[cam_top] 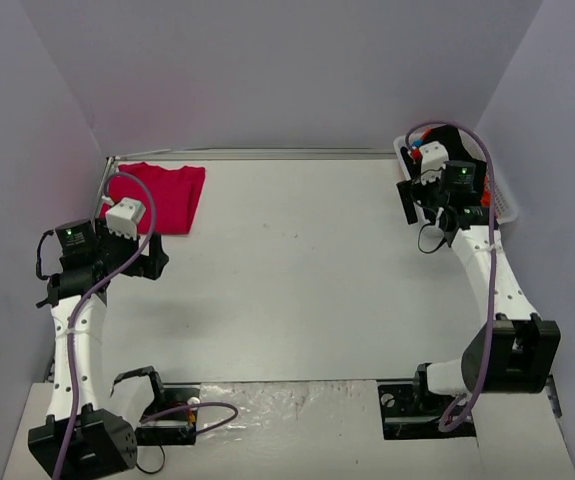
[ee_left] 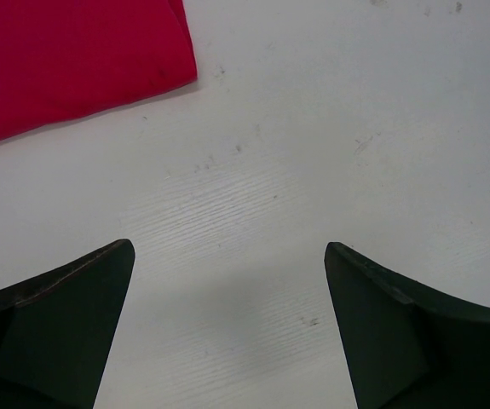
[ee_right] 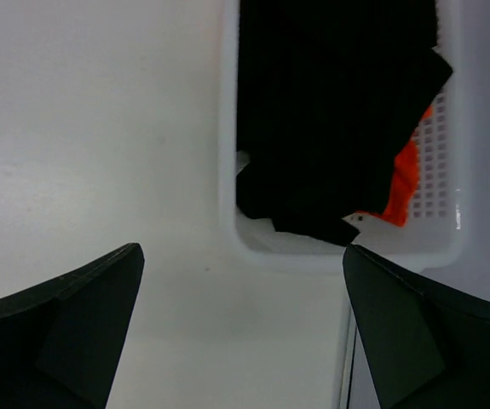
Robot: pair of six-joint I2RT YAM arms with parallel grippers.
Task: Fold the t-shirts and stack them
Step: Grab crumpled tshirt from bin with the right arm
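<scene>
Just my lab test cell: plain white table (cam_top: 297, 290) boxed in by blank grey walls (cam_top: 267, 70), left arm (cam_top: 75, 340) and right arm (cam_top: 492, 270) mounted at its edge.

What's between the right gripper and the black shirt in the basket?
Nothing covers the black shirt; it lies on top of the orange one. Only the rim of the white basket lies between it and the open right gripper.
</scene>
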